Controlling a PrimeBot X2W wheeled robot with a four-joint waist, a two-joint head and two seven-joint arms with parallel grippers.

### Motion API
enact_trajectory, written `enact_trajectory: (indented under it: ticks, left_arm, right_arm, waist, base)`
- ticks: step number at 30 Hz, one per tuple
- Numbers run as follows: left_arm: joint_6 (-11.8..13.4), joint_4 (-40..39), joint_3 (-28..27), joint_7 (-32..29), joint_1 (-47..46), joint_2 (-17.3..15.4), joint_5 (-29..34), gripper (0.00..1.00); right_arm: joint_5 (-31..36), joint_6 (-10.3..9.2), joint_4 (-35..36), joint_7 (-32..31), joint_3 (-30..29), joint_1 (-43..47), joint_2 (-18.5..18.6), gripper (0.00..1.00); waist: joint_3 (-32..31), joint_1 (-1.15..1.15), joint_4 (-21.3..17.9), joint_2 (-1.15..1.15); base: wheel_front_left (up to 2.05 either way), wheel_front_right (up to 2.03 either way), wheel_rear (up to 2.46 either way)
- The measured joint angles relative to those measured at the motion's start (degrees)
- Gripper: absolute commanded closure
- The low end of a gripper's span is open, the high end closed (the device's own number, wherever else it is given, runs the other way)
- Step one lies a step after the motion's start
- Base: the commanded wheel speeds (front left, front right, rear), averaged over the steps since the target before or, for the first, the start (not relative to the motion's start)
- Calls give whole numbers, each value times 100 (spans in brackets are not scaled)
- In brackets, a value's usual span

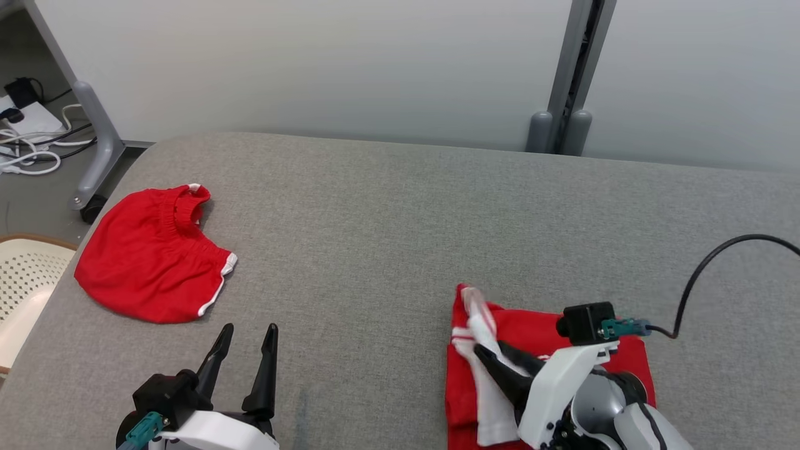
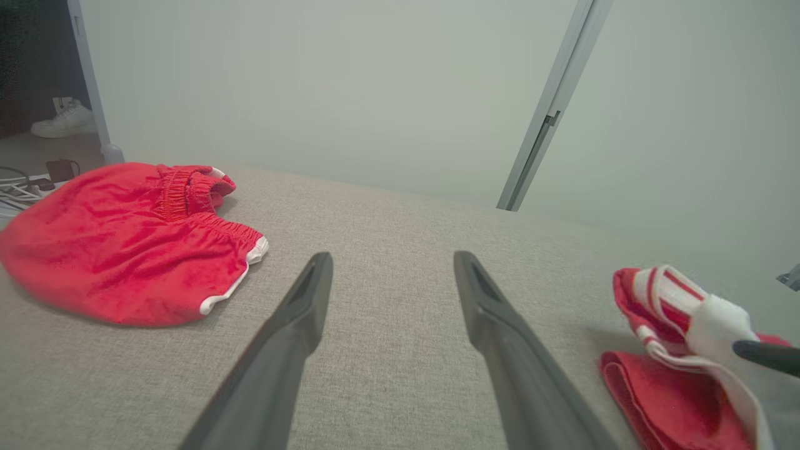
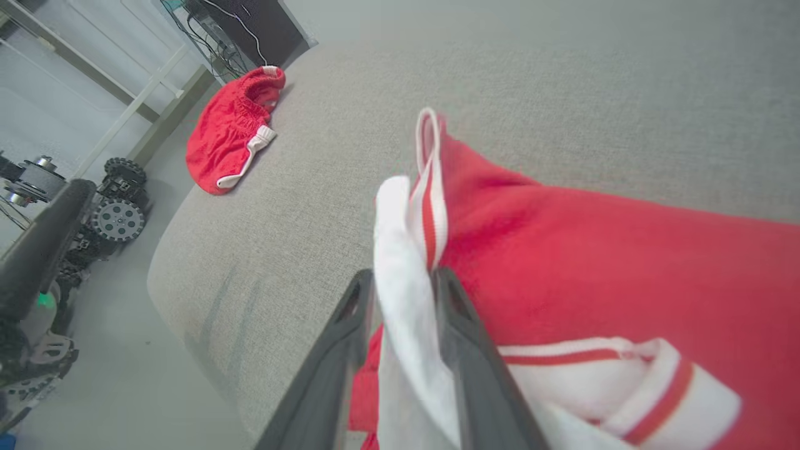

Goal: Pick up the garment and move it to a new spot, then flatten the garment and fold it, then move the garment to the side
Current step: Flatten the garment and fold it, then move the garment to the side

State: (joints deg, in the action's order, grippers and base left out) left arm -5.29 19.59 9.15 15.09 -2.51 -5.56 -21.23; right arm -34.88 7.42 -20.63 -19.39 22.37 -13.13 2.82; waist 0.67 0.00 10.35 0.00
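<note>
The garment [image 1: 550, 344], red with white striped trim, lies folded at the near right of the grey table [image 1: 400, 212]. My right gripper [image 1: 490, 350] is over its left edge, shut on a white strip of it that stands up between the fingers. The right wrist view shows that strip pinched in my right gripper [image 3: 403, 278], with the garment's [image 3: 594, 269] red body spread to the right. My left gripper [image 1: 249, 329] is open and holds nothing at the near left, above bare table. In the left wrist view, my left gripper [image 2: 394, 259] points along the table, with the garment [image 2: 662, 400] at lower right.
A second red piece, shorts with an elastic waistband [image 1: 150, 256], lies at the table's left end. Beyond that edge are a perforated white chair [image 1: 25, 281], floor cables [image 1: 31, 150] and a grey post [image 1: 100, 137]. A black cable [image 1: 706, 262] arcs over the right side.
</note>
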Motion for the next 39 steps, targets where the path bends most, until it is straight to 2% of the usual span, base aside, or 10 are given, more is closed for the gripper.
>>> enact_trajectory:
  ticks: [4, 8, 13, 18, 22, 25, 34, 39]
  left_arm:
    - [-3, 23, -25, 0, 2, 5, 16, 0]
    - [-19, 42, -75, 0, 69, -30, 41, 0]
    - [-20, -13, -127, 0, 95, -38, 48, 0]
    - [-11, -123, -190, -1, 109, -31, 69, 0]
    - [-12, -246, -227, 0, 107, -27, 110, 0]
    - [-19, -281, -247, 0, 106, -21, 127, 0]
    - [-29, -285, -225, 0, 108, 46, 168, 0]
    - [-54, -223, -218, 0, 108, 41, 171, 0]
  right_arm:
    - [-456, 0, 211, 213, 113, -81, -1, 0]
    - [-1061, 0, 891, 275, 136, -71, -15, 0]
    - [-1187, 0, 1628, 260, -405, 10, 132, 0]
    - [-926, 0, 1973, 281, -1272, 221, 382, 0]
    - [-593, 0, 1922, 404, -1935, 487, 491, 0]
    - [-343, 0, 1759, 482, -2191, 669, 504, 0]
    - [30, 0, 959, 661, -2298, 774, 436, 0]
    - [31, 0, 435, 324, -2261, 767, 447, 0]
  waist:
    - [-23, 0, -99, 0]
    - [-93, 0, -312, 0]
    - [-171, 0, -583, 0]
    - [-213, 0, -816, 0]
    - [-208, 0, -844, 0]
    - [-194, 0, -817, 0]
    - [-196, 0, -661, 0]
    - [-203, 0, -565, 0]
  base:
    - [0, 0, 0]
    - [0, 0, 0]
    - [0, 0, 0]
    - [0, 0, 0]
    - [0, 0, 0]
    - [0, 0, 0]
    - [0, 0, 0]
    - [0, 0, 0]
